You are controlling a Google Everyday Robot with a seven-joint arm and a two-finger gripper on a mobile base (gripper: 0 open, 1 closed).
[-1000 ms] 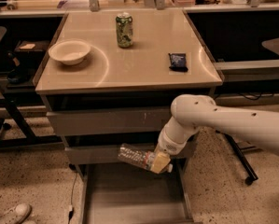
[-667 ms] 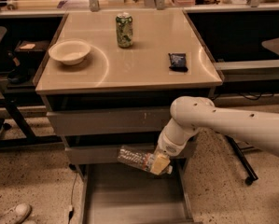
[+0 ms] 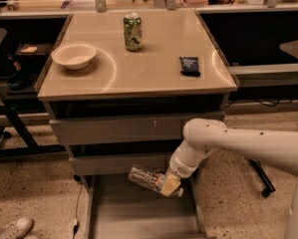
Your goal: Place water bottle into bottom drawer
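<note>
The water bottle, clear and crinkled, lies almost level in the air, its free end pointing left. My gripper is shut on its right end, at the end of the white arm reaching in from the right. Bottle and gripper hang just above the rear part of the bottom drawer, which is pulled out toward the camera and shows a plain grey floor. Two shut grey drawers sit above it.
On the tabletop stand a green soda can, a pale bowl at the left and a dark blue packet at the right. A shoe lies on the speckled floor at the lower left. A chair base stands to the right.
The arm, gripper and bottle have moved down a little; the bottle stays held over the open bottom drawer.
</note>
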